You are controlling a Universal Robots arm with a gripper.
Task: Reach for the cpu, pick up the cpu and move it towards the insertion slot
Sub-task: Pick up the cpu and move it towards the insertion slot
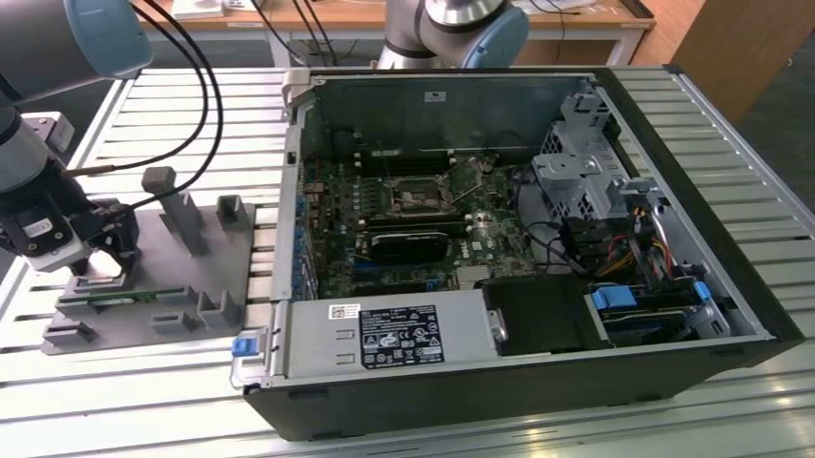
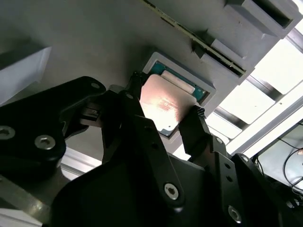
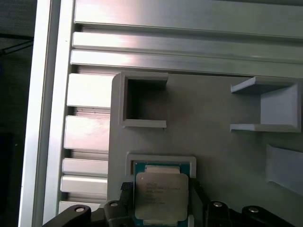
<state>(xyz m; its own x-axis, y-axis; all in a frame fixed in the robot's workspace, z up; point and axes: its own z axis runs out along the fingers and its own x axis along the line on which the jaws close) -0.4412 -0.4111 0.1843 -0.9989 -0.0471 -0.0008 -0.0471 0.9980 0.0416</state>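
Two gripper (image 2: 165,100) fingers (image 2: 193,126) pinch the cpu (image 3: 162,195) by opposite edges, probably sparing its top. It's in the gray holder (image 1: 178,275) pocket, well apart from the insertion slot (image 1: 415,198).

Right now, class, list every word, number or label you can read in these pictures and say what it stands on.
None can be quoted; all the print is too small to read.
Chip: faint lines of print on its metal top.
Power supply: large black-and-white label, and a small white sticker beside it.
Computer case: white sticker on its inner wall.
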